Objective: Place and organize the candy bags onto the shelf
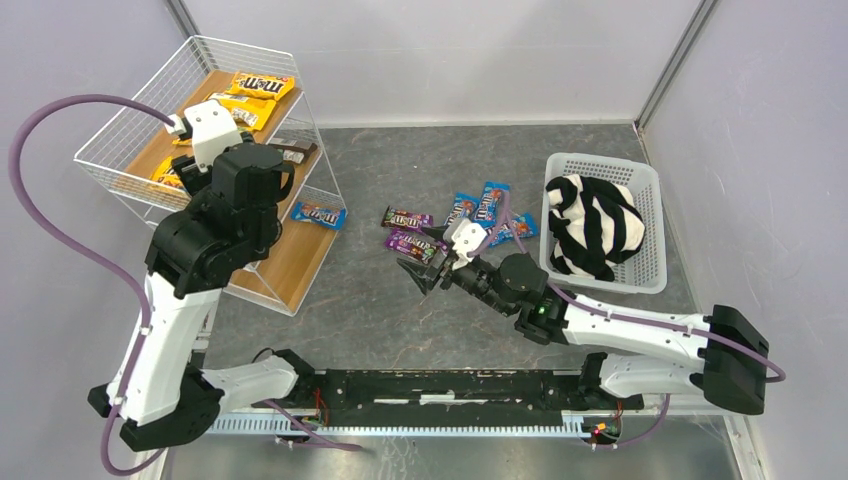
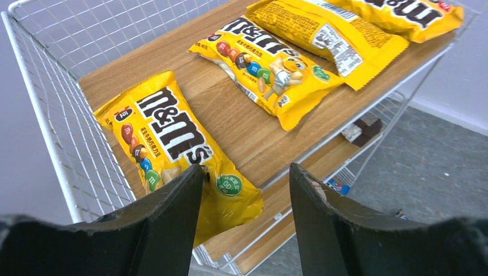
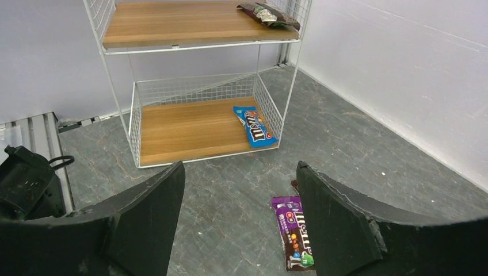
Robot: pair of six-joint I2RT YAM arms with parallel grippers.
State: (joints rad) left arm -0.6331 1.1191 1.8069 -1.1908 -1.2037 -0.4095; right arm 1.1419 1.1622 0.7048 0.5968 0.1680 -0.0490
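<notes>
The left end effector (image 2: 244,172) hovers spread over a yellow candy bag (image 2: 172,146) at frame left. The right end effector (image 3: 239,169) is spread, empty.

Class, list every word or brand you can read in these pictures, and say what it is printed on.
"m&m's": nearest yellow packet.
"m&m's": next yellow packet.
"m&m's": purple packet.
The small print on these three is too small to read.

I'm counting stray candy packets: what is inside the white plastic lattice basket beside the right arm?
Only a crumpled black-and-white striped cloth shows inside the white plastic lattice basket, covering most of its floor. Whether any packet lies under the cloth cannot be seen.
</notes>
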